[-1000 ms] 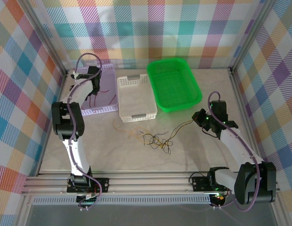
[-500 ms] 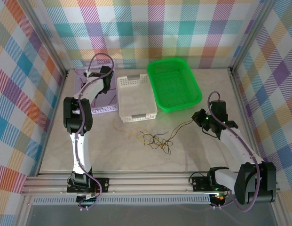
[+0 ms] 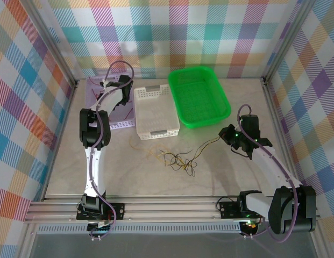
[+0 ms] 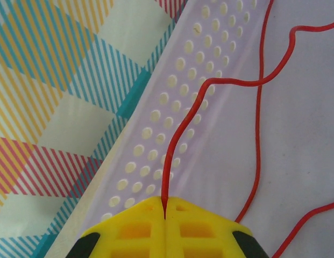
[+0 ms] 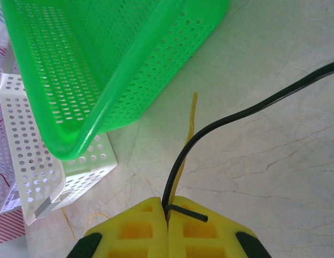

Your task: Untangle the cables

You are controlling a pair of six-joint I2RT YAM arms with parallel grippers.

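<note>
The left gripper (image 4: 165,215) is clamped on a red cable (image 4: 180,129), which runs out from its fingertips over the lilac basket (image 4: 210,59) just ahead. The right gripper (image 5: 168,207) pinches a black cable (image 5: 220,123) and a yellow cable (image 5: 191,115) together. The green basket (image 5: 102,64) stands ahead to its left. The tangled cables (image 3: 177,159) lie on the tabletop (image 3: 134,177), left of that gripper in the top view.

L gripper (image 4: 165,205) has shifted right over the lilac basket (image 3: 117,125) vs 1.0 s ago, most of the travel in the first 0.5 s, small creep since. White basket (image 3: 156,115) now just right of the fingers. L elbow (image 3: 94,129) swung right and farther back. Red cable (image 4: 180,126), pinched betw. fingertips, went along.
</note>
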